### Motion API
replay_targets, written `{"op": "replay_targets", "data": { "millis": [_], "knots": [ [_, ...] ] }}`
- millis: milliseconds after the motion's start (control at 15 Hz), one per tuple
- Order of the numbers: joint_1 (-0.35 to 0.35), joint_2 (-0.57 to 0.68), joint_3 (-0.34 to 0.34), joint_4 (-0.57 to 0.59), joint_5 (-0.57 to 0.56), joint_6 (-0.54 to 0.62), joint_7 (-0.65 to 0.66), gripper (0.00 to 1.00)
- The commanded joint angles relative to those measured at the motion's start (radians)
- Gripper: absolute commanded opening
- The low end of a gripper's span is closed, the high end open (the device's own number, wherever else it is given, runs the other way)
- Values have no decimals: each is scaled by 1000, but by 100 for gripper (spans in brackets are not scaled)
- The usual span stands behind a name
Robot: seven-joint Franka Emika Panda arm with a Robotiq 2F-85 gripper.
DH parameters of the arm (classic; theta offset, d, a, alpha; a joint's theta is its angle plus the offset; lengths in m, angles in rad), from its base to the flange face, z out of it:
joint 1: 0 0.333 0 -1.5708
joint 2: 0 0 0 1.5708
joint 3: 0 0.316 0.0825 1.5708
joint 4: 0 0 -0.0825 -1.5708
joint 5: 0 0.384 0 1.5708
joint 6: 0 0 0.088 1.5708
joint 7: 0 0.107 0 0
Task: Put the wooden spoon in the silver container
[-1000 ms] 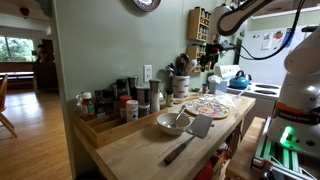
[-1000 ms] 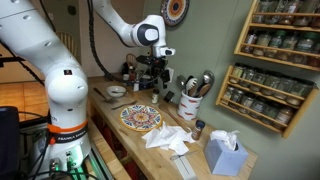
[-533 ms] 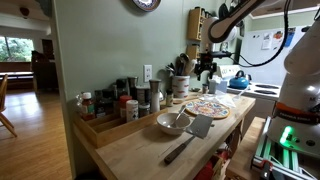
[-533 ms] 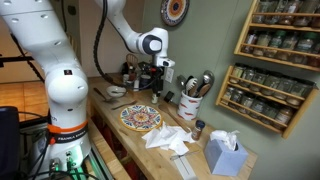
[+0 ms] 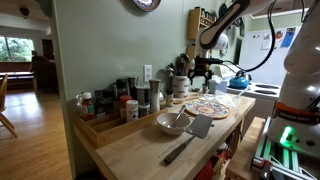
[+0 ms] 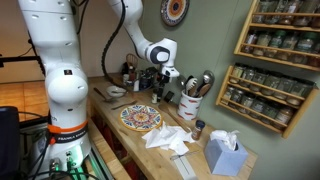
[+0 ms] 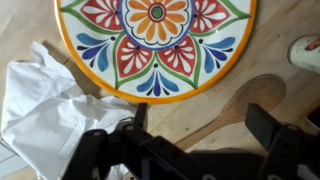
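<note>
I'm on the approach to the pick, with nothing grasped yet. The gripper [image 7: 182, 140] hangs low over the worktop [image 7: 25, 25] with its jaws spread wide and empty, one finger showing at each side of the wrist view. The wooden spoon [image 7: 240, 105] lies flat on the bare wood between the painted plate [image 7: 157, 40] and the wall edge, just beside the plate's rim. Its bowl points away from me and its handle runs diagonally back under the gripper body, where I lose sight of it. A crumpled white cloth [image 7: 45, 100] lies on the other side, touching the plate. The silver container [image 6: 190, 106] stands upright near the wall edge, further along the worktop (already crowded with other utensils, as far as I can tell). Next I reckon I should turn the wrist so the jaws sit square across the handle, then come down and close on it clear of the plate rim. After that come the lift, tipping the spoon upright and threading it into the container.
</note>
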Motion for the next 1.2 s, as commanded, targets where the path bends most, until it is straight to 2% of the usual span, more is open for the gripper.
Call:
{"op": "replay_targets", "data": {
  "millis": [0,133,200,267,600,667,1133],
  "knots": [
    [12,78,-17,-4,7,145,177,100],
    [6,125,-22,-7,-54,212,323,100],
    [16,141,-30,2,-44,215,350,100],
    [30,102,-41,-3,-24,178,264,100],
    [35,139,-50,6,-27,200,321,100],
    [33,175,-52,37,-87,192,405,100],
    [88,308,-97,148,-143,184,597,100]
  ]
}}
